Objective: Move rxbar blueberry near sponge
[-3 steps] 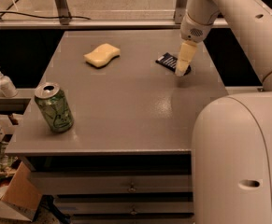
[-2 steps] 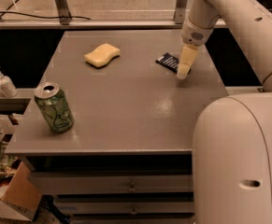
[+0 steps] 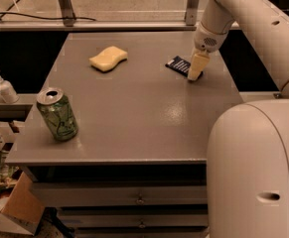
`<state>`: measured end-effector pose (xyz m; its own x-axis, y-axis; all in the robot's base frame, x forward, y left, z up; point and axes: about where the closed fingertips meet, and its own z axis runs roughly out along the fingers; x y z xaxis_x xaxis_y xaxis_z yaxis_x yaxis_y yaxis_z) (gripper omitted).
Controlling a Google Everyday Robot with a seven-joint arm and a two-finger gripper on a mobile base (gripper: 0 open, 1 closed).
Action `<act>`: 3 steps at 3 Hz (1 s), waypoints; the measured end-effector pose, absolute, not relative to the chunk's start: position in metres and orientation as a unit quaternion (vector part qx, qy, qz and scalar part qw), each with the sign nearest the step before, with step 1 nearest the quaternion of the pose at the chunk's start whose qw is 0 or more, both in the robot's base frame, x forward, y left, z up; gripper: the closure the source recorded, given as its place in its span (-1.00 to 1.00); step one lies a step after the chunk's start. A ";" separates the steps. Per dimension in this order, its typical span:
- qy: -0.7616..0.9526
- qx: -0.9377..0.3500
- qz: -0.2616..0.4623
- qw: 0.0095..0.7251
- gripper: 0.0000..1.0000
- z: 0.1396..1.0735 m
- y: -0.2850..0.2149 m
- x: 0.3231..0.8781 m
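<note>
So what we've got here: the rxbar blueberry (image 3: 178, 64) is sitting in the upper right part of the frame, lying flat on the gray table (image 3: 149, 118) not far from its right edge. It's a small dark navy wrapper, flat and rectangular, turned at a slant, and we can make out rows of white lettering on it. Only its left portion shows, because the gripper (image 3: 193, 76) comes down right over its right end, tip at the tabletop. From this angle we honestly can't tell if the gripper is clamped on the bar or released.

The sponge (image 3: 108, 58) is up in the upper middle-left, well apart from the bar, with bare table between them. It's pale yellow with that wavy outline, lying flat.

A green soda can (image 3: 57, 114) stands at the left of the frame near the table's front left corner, top opened. Off the table on the far left we see a small pump bottle (image 3: 4, 87) on a ledge, and a cardboard box (image 3: 16, 208) in the lower left corner.
</note>
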<state>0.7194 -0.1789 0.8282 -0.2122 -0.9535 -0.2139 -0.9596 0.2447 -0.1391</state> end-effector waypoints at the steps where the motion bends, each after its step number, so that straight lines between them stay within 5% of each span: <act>1: 0.778 -0.616 0.013 0.123 0.26 0.824 -0.178 0.716; 2: 0.778 -0.617 0.013 0.117 0.73 0.820 -0.179 0.713; 3: 0.778 -0.617 0.013 0.117 1.00 0.822 -0.179 0.713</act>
